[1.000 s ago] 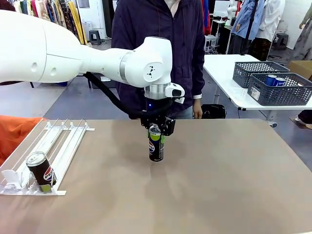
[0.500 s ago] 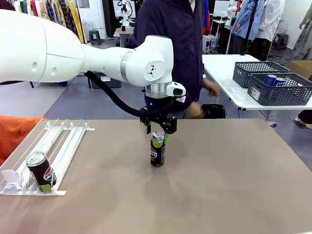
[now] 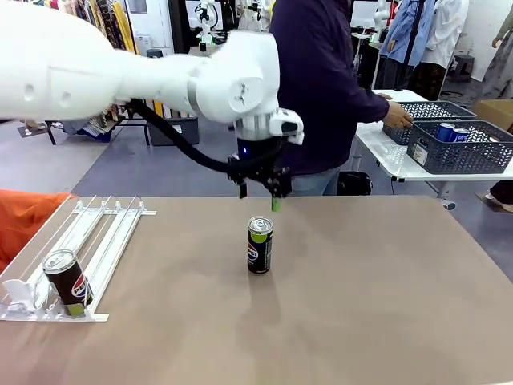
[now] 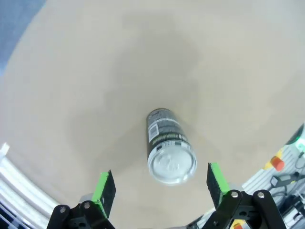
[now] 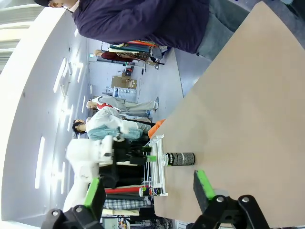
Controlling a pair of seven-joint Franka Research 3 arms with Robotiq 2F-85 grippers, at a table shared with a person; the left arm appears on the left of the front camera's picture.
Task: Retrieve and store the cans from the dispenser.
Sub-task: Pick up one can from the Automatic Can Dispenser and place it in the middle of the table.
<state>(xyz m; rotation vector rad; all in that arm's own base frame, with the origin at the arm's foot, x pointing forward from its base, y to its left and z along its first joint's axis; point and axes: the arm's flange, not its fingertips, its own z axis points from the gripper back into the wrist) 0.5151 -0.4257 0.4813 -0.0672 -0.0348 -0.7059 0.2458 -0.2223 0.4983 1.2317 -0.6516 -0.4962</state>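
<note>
— Claws first: how did the left claw [image 3: 259, 199] stand?

— Spread wide, holding nothing. In the front view it hung over the middle of the table [image 3: 377, 321], green pads apart and clear of the black Pepsi can [image 3: 259, 245], which stood upright on the tabletop just below it. From the left wrist view the left claw [image 4: 160, 180] looked down on that can [image 4: 169, 145], whose silver lid sat between the two pads and touched neither.

— And starting from the left edge of the front view?

— An orange cloth [image 3: 24, 220] lay at the far left. Next came the dispenser [image 3: 108, 228] at the lower left, its rails sloping down toward the near edge. A second Pepsi can [image 3: 67, 281] sat in a lane at the low end, by the stoppers, tilted a little.

— Further right?

— A person [image 3: 321, 80] in a dark jacket stood behind the table, upper middle, turned to the right. One hand [image 3: 395, 116] was at a dark lattice basket [image 3: 401, 124] on a white side table [image 3: 377, 156] in the upper right. A second basket [image 3: 469, 160], just beside it, held blue cans [image 3: 446, 131].

— The right claw?

— In its wrist view the right claw [image 5: 147, 188] was wide too, with nothing between its pads. Beyond it the scene was rolled sideways, showing the standing can [image 5: 180, 159] and the dispenser [image 5: 156, 167].
</note>
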